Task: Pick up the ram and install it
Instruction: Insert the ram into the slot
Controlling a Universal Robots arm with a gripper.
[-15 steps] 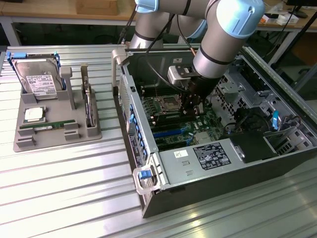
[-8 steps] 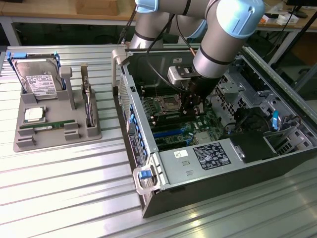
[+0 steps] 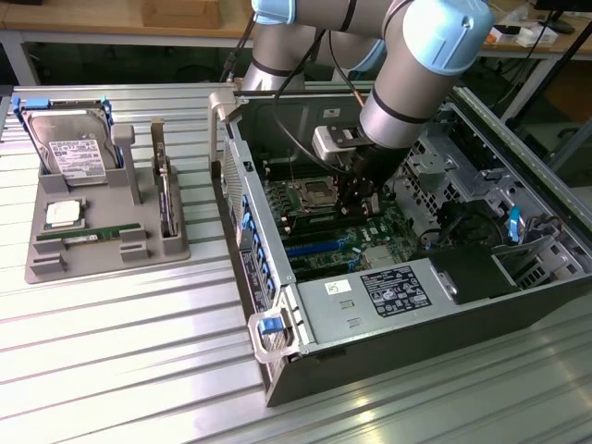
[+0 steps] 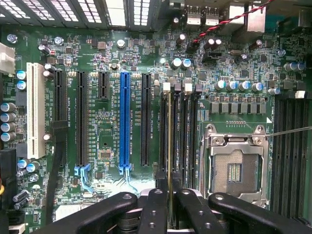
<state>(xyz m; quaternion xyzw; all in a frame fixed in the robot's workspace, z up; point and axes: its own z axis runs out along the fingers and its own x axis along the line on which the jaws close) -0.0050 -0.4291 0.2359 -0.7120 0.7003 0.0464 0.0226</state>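
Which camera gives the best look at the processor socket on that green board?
The wrist view: the processor socket faces the camera squarely, with its metal frame and open middle plain to see. The exterior view shows it slanted and partly shadowed inside the case, just beside the tool.

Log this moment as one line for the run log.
gripper: shut on ram | ram: edge-on over memory slots, beside CPU socket | seated: cannot tell
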